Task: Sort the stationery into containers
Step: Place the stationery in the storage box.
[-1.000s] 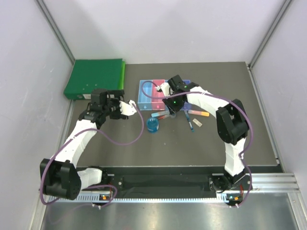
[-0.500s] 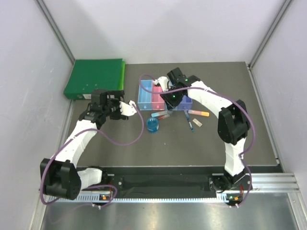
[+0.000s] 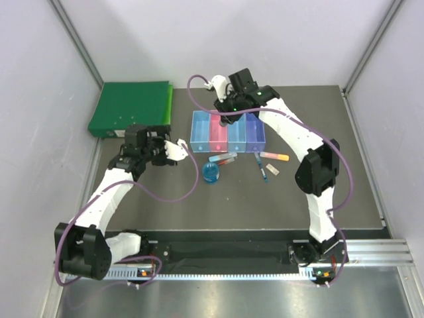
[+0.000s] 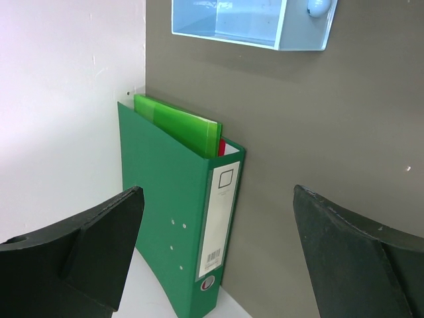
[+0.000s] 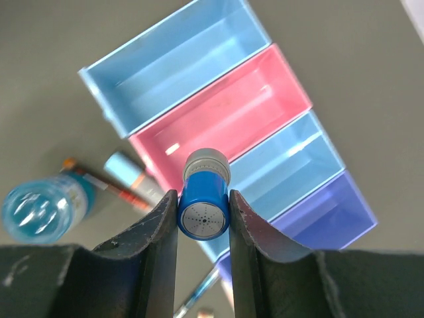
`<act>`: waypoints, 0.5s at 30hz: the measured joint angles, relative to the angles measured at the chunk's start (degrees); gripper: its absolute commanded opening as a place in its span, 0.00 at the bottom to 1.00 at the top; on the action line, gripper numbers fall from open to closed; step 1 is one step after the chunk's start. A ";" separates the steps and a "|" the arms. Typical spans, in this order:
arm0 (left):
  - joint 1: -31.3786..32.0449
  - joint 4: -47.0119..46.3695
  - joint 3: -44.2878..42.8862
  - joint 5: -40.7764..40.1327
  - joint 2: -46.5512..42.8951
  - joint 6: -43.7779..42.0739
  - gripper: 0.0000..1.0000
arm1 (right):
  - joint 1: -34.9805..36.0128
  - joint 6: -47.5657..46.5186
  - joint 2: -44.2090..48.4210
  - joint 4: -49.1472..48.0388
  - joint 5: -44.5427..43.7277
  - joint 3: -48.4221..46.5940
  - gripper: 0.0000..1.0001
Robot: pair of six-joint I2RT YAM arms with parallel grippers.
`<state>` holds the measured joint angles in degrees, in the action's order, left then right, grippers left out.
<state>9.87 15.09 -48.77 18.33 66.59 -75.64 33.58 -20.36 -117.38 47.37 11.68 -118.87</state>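
Observation:
My right gripper (image 5: 203, 215) is shut on the small blue-white bottle (image 5: 204, 199) and holds it in the air above the row of bins. Below it lie the light blue bin (image 5: 172, 73), pink bin (image 5: 228, 109), second light blue bin (image 5: 288, 162) and purple bin (image 5: 328, 212). In the top view the right gripper (image 3: 223, 112) hangs over the far edge of the bins (image 3: 228, 132). On the table lie the round blue jar (image 3: 211, 173), red-blue pen (image 3: 222, 158), dark blue pen (image 3: 261, 167), orange-pink marker (image 3: 273, 156) and pale block (image 3: 273, 170). My left gripper (image 3: 173, 151) is open and empty.
The big green binder (image 3: 131, 108) lies at the back left, against the wall; the left wrist view shows its spine (image 4: 179, 218) between the open fingers. White walls enclose the dark table on three sides.
My right gripper has risen and moved back from beside the pens to above the bins, carrying the bottle. The left arm has not moved.

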 measured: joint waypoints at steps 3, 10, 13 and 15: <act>0.00 -0.13 0.04 -0.09 -0.22 0.33 0.99 | 0.00 -0.70 -3.10 -2.51 -1.70 -2.23 0.00; 0.00 -0.15 0.04 -0.68 -0.22 0.61 0.99 | -0.13 -1.97 -10.43 -8.20 -6.10 -2.38 0.00; 0.00 -0.13 0.04 -1.14 -0.22 0.74 0.99 | -0.33 -2.16 -12.24 -11.17 -7.52 -2.32 0.00; 0.00 -0.13 0.04 -1.33 -0.22 0.76 0.99 | -0.37 -2.16 -12.85 -12.90 -8.13 -2.32 0.00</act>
<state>9.87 14.96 -48.73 16.99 66.37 -74.87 33.21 -22.52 -130.23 34.48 3.55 -121.19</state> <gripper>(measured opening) 0.990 0.298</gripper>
